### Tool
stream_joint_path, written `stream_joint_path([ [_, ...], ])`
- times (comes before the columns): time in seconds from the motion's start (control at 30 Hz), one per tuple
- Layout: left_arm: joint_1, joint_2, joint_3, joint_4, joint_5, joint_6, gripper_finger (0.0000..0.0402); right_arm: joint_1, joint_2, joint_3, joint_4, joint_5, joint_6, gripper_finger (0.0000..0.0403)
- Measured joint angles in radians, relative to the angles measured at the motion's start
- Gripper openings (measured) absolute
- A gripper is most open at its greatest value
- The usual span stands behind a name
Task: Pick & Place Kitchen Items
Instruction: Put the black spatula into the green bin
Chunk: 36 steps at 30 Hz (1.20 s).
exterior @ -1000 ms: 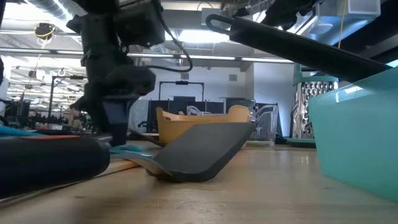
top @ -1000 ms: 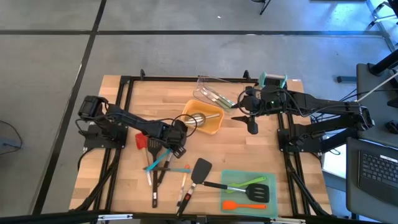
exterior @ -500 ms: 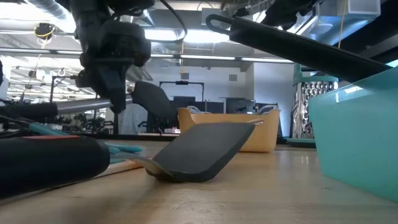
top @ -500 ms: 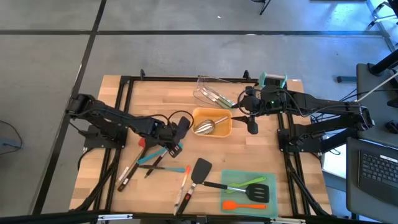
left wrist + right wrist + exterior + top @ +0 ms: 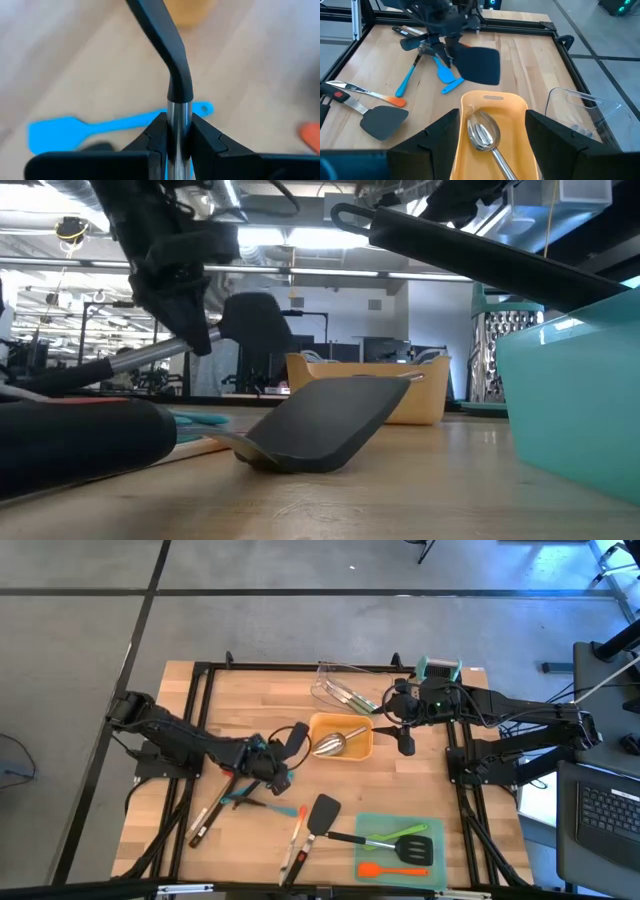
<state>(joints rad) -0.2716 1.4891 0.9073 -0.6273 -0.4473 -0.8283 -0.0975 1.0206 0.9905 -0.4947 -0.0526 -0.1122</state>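
Down at table height a black spatula (image 5: 325, 420) lies closest, blade on the wood, with the teal tray (image 5: 575, 395) at the side. That level view hides what the overhead one gives away: a green tool (image 5: 410, 833) and an orange one (image 5: 392, 869) resting in that tray.

Mid-table, the left gripper (image 5: 178, 131) is clamped tight on the steel shaft of a second black spatula (image 5: 293, 737), lifted clear of the table beside the orange tray (image 5: 362, 748). Its wrist camera shows a blue spatula (image 5: 107, 126) lying on the wood underneath.

Farther back, the right gripper (image 5: 491, 131) hangs over the orange tray, fingers spread wide and holding nothing, a steel spoon (image 5: 484, 134) lying in the tray right below.
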Motion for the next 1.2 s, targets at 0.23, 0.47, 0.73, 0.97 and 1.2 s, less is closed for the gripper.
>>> stream_joint_path([
  [0.23, -0.047, 0.000, 0.000, 0.013, -0.207, 0.006, 0.0045, 0.000, 0.000, 0.000, 0.007, 0.000, -0.005, 0.0226],
  [0.47, -0.075, 0.000, 0.000, 0.083, -0.359, 0.073, 0.0045, 0.000, 0.000, 0.000, 0.007, -0.001, -0.007, 0.0226],
  [0.73, -0.073, 0.000, 0.007, 0.161, -0.331, 0.137, 0.0045, 0.000, 0.000, 0.000, 0.007, -0.001, -0.007, 0.0227],
  [0.97, -0.133, 0.000, 0.148, 0.003, -0.324, 0.152, 0.0045, 0.001, 0.021, 0.000, 0.074, -0.005, -0.007, 0.0227],
  [1.2, -0.166, -0.002, 0.274, -0.150, -0.451, 0.266, 0.0045, 0.002, 0.107, 0.000, 0.191, -0.161, -0.007, 0.0227],
])
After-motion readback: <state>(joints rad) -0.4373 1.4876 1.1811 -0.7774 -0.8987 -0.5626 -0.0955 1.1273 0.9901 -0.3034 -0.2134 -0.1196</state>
